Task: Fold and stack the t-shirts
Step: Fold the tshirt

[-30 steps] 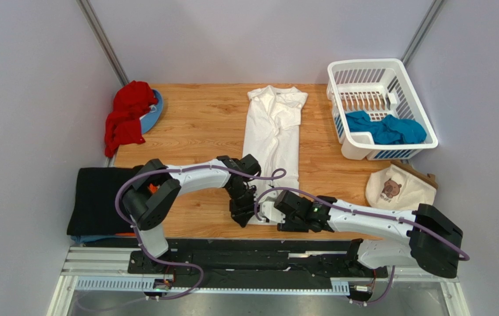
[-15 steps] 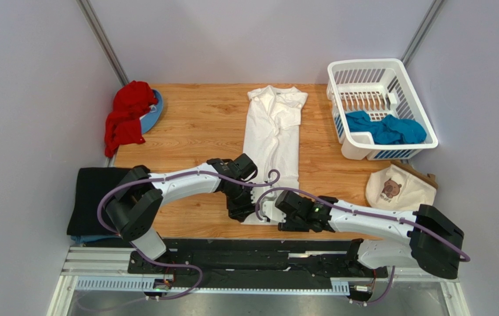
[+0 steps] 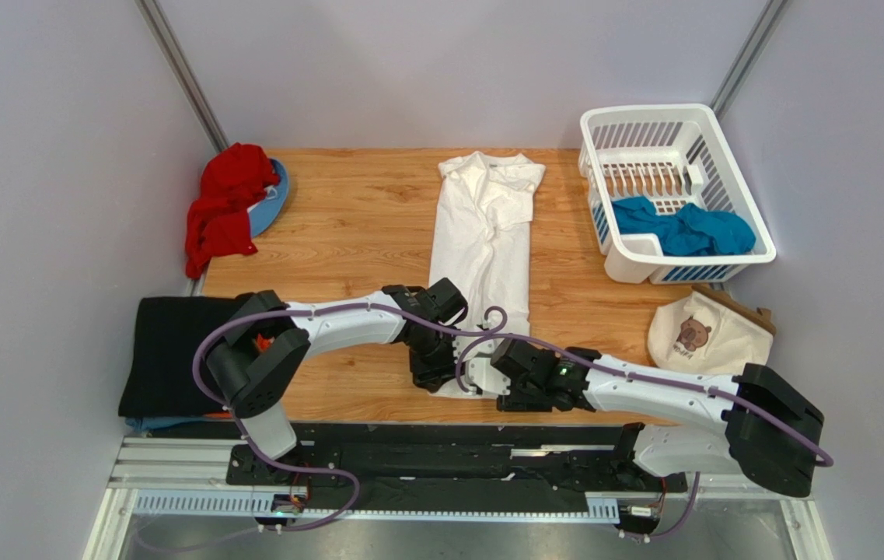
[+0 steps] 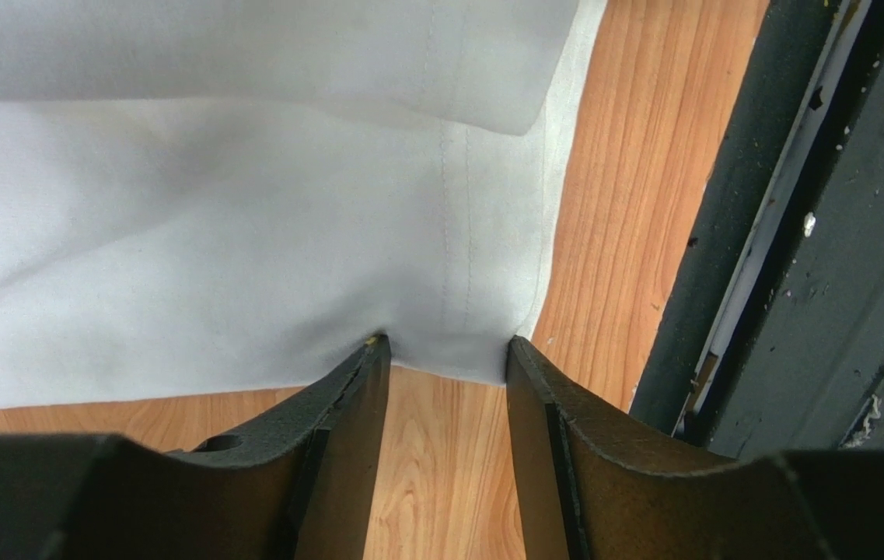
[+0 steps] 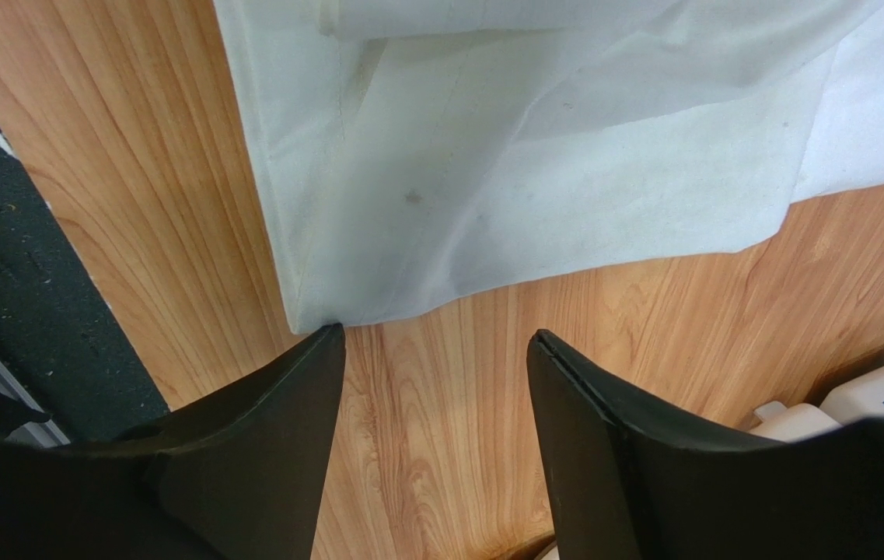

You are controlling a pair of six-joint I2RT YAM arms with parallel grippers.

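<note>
White short-sleeved t-shirt (image 3: 484, 239), folded lengthwise into a narrow strip, lies down the middle of the pale wooden table (image 3: 341, 222) with its collar at the far end. It has not shifted over the last second. What has changed is small: our left arm swung its elbow out and back, and both wrists made slight adjustments at the near hem.

Our left gripper (image 4: 446, 350) now has its black fingers spread, tips either side of the near left hem corner, meeting the edge but not pinching it. Our right gripper (image 5: 435, 338) is likewise spread, one fingertip (image 5: 324, 338) at the near right corner and the other over bare wood.

We judge that we are lining up to seize both corners and carry the hem towards the collar; neither grip is made yet. A teal t-shirt (image 3: 692, 231) waits in the white plastic basket (image 3: 645, 111).
</note>
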